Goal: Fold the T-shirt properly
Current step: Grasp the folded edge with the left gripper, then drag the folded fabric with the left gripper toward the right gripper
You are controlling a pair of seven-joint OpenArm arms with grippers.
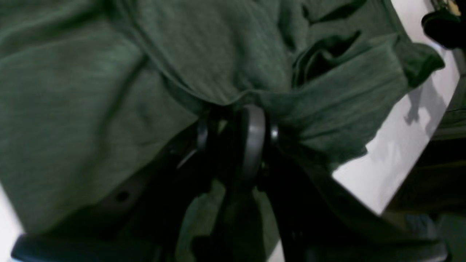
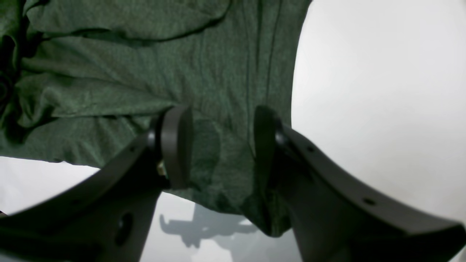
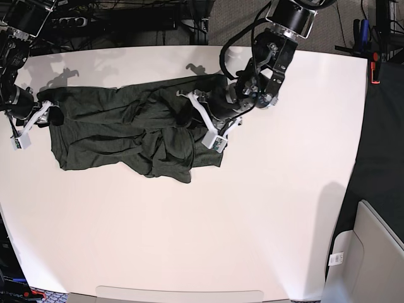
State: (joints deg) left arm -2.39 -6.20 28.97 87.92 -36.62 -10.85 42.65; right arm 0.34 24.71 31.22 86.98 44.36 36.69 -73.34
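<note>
1. Dark green T-shirt point(image 3: 95, 142), rumpled, lies on a smooth white table point(image 3: 271, 221); my left claw point(image 1: 229, 127) stands narrow over the T-shirt's folds; whether it pinches cloth, I cannot tell.
2. My right claw point(image 2: 222, 123) is wide, above the T-shirt's other end.
3. Base view: right of the T-shirt, beyond the table, a red object point(image 3: 375, 68); lower, a white panel point(image 3: 372, 252).

No wording, brand, number or sign can be read. In the base view, a small white label point(image 3: 336, 259) with dark marks too tiny to make out sits on the pale casing point(image 3: 372, 252) beside the desk's point(image 3: 271, 221) lower right edge.
</note>
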